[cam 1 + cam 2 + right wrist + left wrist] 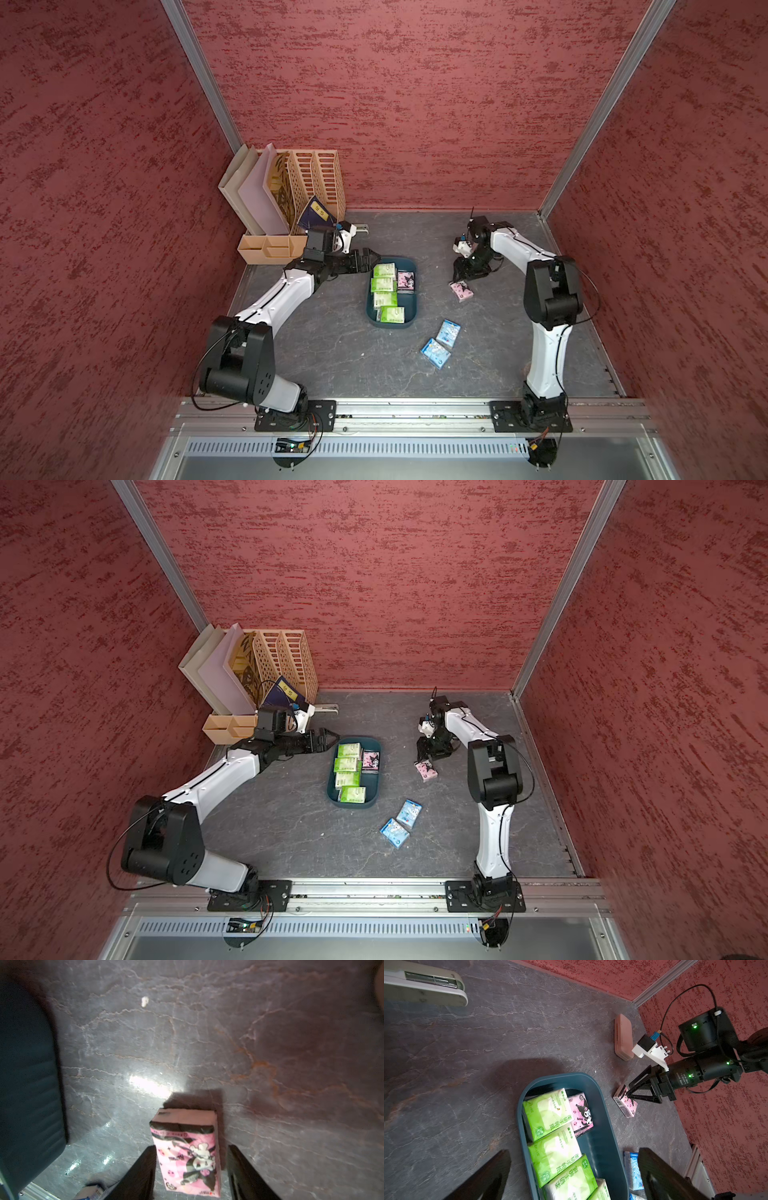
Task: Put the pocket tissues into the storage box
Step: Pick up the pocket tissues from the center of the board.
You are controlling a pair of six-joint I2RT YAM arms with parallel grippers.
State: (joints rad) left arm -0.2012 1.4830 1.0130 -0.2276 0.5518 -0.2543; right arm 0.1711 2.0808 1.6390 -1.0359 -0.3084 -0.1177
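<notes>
The pocket tissues (352, 793) are small, flat, rectangular plastic packets in three designs. Four green-and-white packets (385, 299) lie in a slightly overlapping row along one long side of the storage box (409, 309). The box is a dark teal, shallow plastic tub with rounded corners, standing near the middle of the dark grey marbled tabletop (332, 357). A pink packet with a black cartoon figure (406, 281) lies beside the green row at the tub's far end. A second pink packet (461, 291) of the same design lies on the tabletop to the right of the tub, apart from it. Two light blue packets (448, 332) lie close together nearer the front rail, also outside the tub.

The right arm rises from its base on the front rail, bends at a high elbow and folds its wrist downward. The right gripper (458, 278) points down at the second pink packet with its jaws apart on either side of it. In the right wrist view a strip of tabletop shows between the packet and one finger (245, 1174). The other finger sits at the packet's edge, and I cannot tell whether it touches.

The left arm stretches from its base across the table's left half, its forearm sloping toward the tub. The left gripper (374, 262) hangs at the tub's far-left corner with its jaws spread wide and empty.
</notes>
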